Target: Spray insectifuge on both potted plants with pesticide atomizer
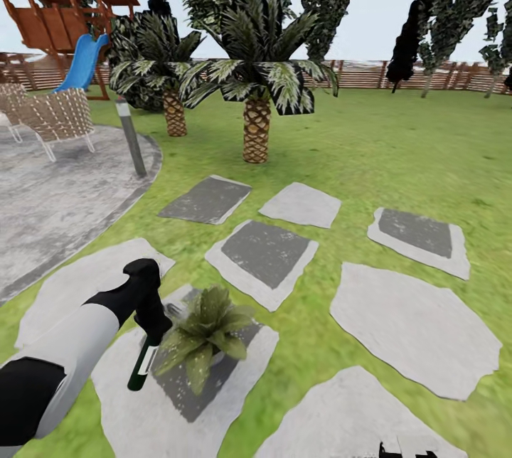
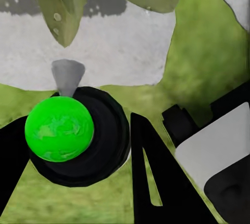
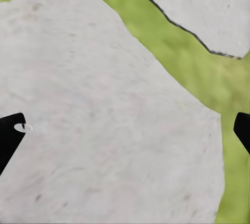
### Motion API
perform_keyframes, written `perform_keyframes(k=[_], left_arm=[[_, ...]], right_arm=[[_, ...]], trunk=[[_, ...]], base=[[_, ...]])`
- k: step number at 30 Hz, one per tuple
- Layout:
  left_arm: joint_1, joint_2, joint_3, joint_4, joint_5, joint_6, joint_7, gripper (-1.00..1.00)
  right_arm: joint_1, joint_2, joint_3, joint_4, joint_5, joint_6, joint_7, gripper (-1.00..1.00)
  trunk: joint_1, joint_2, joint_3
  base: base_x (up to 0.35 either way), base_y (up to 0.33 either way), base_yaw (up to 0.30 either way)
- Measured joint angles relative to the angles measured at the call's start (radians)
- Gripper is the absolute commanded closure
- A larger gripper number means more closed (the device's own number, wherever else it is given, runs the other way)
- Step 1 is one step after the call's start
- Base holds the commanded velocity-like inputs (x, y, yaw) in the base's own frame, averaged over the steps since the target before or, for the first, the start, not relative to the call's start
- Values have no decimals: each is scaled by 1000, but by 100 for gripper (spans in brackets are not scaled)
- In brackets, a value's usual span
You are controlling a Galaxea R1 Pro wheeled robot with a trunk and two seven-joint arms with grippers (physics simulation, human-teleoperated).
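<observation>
One plant (image 1: 204, 333) on a stone (image 1: 213, 401), one atomizer (image 1: 142, 365) just beside it. The left gripper (image 1: 153, 319) clamps the atomizer (long axis tilted, base down, away from the plant). Right gripper (image 3: 125, 130): jaws wide apart.

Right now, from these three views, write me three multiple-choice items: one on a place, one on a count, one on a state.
1. Where does the potted plant stand?
A. on a stepping stone
B. on bare lawn
C. on the round paved patch

2. How many scaly-trunked palms stand on the lawn?
A. one
B. two
C. four

3. What is the left pincer doing?
A. hanging open
B. shut on the spray bottle
C. gripping a leaf

Answers:
1 A, the head view shows pale stone around the plant.
2 B, two ringed trunks rise behind the stones.
3 B, the head view shows the bottle hanging from the pincer beside the plant; the left wrist view shows its green body between the fingers.
</observation>
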Motion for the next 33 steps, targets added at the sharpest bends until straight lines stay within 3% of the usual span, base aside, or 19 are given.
perform_keyframes(k=[5, 16, 28, 33], left_arm=[[0, 0, 0, 0, 0, 0, 0, 100], [1, 0, 0, 0, 0, 0, 0, 100], [3, 0, 1, 0, 0, 0, -1, 100], [4, 0, 2, 0, 0, 0, -1, 100]], right_arm=[[0, 0, 0, 0, 0, 0, 0, -100], [0, 0, 0, 0, 0, 0, 0, -100], [0, 0, 0, 0, 1, 0, 0, -100], [0, -1, 0, 0, 1, 0, 0, -100]], trunk=[[0, 0, 0], [0, 0, 0], [0, 0, 0], [0, 0, 0]], base=[[-48, -260, 241], [-12, -275, 24], [-94, -275, 266], [-3, -274, 71]])
